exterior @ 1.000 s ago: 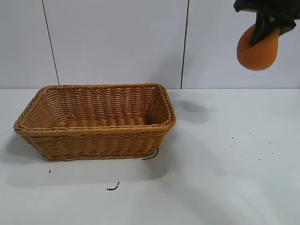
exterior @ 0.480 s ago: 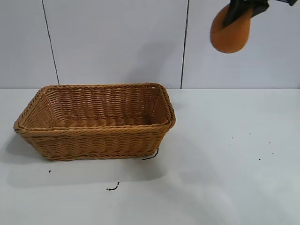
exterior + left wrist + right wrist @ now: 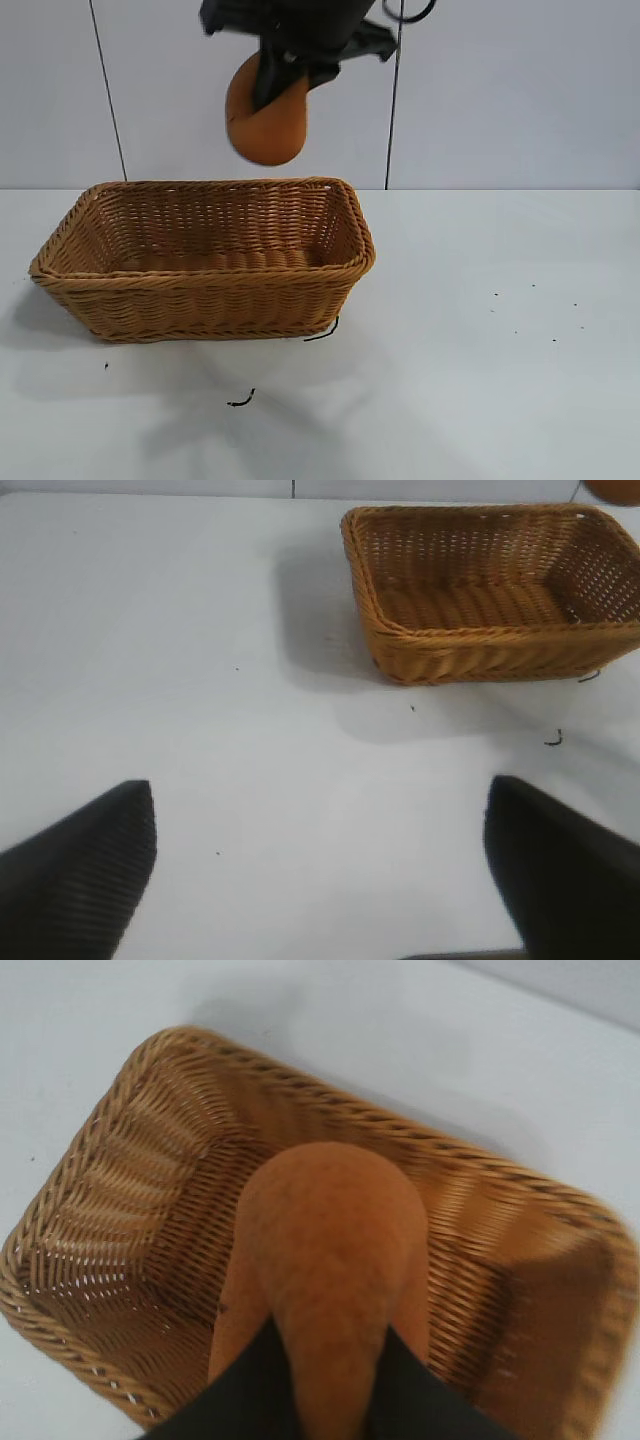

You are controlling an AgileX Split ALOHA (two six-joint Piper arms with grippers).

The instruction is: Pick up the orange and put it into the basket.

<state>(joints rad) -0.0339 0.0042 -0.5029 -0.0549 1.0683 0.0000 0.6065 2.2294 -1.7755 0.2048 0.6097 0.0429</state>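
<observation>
The dull orange, rough-skinned, rounded orange (image 3: 265,120) hangs in the air above the basket, clear of its rim, gripped at its upper end between dark fingers. The large rectangular tan-brown woven wicker basket (image 3: 205,285) stands upright on the white table, its flaring sides and braided rim intact, its inside empty directly beneath the fruit (image 3: 325,1260).

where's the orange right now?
The orange is held in the right gripper, in the air above the wicker basket, over its rear half in the exterior view; the right wrist view shows basket floor directly beneath it.
</observation>
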